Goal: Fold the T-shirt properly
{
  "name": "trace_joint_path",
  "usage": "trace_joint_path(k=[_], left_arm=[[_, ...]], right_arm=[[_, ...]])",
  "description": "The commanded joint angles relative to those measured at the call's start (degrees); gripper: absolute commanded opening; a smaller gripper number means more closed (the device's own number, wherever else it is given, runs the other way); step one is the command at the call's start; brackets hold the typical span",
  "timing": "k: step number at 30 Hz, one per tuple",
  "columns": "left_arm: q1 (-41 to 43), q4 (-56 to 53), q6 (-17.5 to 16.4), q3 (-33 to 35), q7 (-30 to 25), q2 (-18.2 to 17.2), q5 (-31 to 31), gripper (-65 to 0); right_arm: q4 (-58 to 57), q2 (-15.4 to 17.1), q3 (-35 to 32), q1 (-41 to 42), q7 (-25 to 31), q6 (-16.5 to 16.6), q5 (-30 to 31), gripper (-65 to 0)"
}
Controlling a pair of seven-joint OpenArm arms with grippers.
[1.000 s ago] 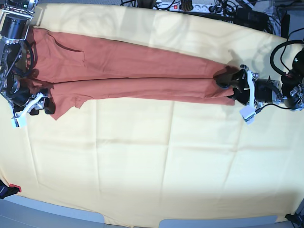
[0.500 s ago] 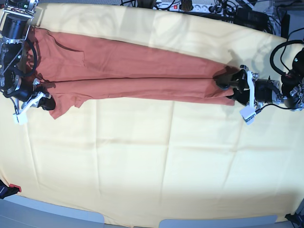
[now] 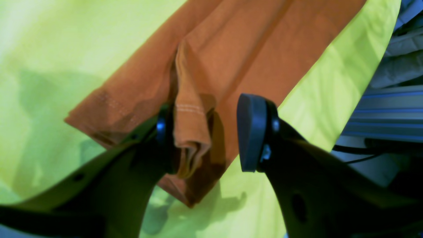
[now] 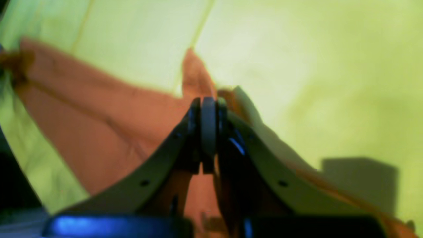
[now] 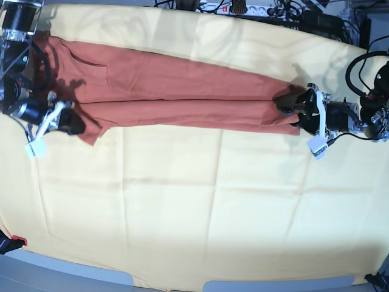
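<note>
The rust-orange T-shirt [image 5: 182, 91] lies as a long narrow strip on the yellow cloth, running from the upper left to the right middle. My right gripper [image 5: 72, 123] is at the strip's left end. In the right wrist view this gripper [image 4: 208, 109] is shut, with the T-shirt [image 4: 82, 115] gathered up to its tips. My left gripper [image 5: 292, 111] sits at the strip's right end. In the left wrist view it [image 3: 208, 132] stands open astride the hem of the T-shirt [image 3: 248, 49]. A bunched fold rests against one finger [image 3: 165, 138]; the other finger [image 3: 252, 132] stands apart from it.
The pale yellow cloth [image 5: 213, 213] covers the whole table. Cables and a power strip [image 5: 243, 7] lie behind the far edge. More cables hang at the right by the left arm. A small red item [image 5: 18, 241] sits at the near left corner.
My right gripper has shut and moved up and to the right, dragging the shirt's lower left corner inward with it. The left arm and the shirt's right end have not moved.
</note>
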Motion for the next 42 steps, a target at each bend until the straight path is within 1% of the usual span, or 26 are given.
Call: trace_joint_path(k=[1,3,10,15,18,23,29,34,37,40,42], left_arm=[[-1.11,0.46,-0.47,-0.81,-0.98,-1.22,-1.09,-36.4],[-1.11,0.46,-0.47,-0.81,-0.98,-1.22,-1.11,-36.4],[-1.11,0.46,-0.47,-0.81,-0.98,-1.22,-1.09,-36.4],[-1.42,0.46,-0.47,-0.81,-0.98,-1.22,-1.07,-36.4],[-1.40,0.46,-0.47,-0.81,-1.01,-1.22,0.00,-36.4],[-1.46,0.46,-0.47,-0.81,-1.01,-1.25,1.29,-36.4],[-3.34,0.46,-0.47,-0.81,-1.01,-1.29,3.28,-36.4],[-5.46,0.46,-0.47,-0.81,-1.01,-1.42,3.41,-36.4],[-6.01,0.46,-0.47,-0.81,-1.60,-1.40,3.41,-36.4],[-6.19,0.46,-0.47,-0.81,-1.86,-1.40,3.45,-36.4],[-6.19,0.46,-0.47,-0.81,-1.86,-1.40,3.87,-36.4]], right_arm=[[2.47,1.86,0.57,-0.59,0.85,1.81,1.31,-65.0],[4.61,3.06,0.57,-3.34,0.87,1.81,0.83,-65.0],[5.31,7.72,0.57,-9.77,1.64,1.81,-5.62,-65.0],[5.31,10.36,0.57,-12.52,1.77,1.81,-5.99,-65.0],[5.31,10.60,0.57,-12.61,1.75,1.81,-6.45,-65.0],[5.16,10.60,0.57,-12.66,1.79,1.81,-9.07,-65.0],[5.16,10.60,0.57,-12.66,1.64,1.81,-9.22,-65.0],[5.16,10.62,0.57,-12.66,-2.14,1.81,-9.29,-65.0],[5.16,10.60,0.57,-12.66,-2.14,1.81,-8.96,-65.0],[5.16,10.64,0.57,-12.66,-3.85,1.81,-9.22,-65.0],[5.14,10.60,0.57,-12.66,-3.78,1.81,-9.20,-65.0]])
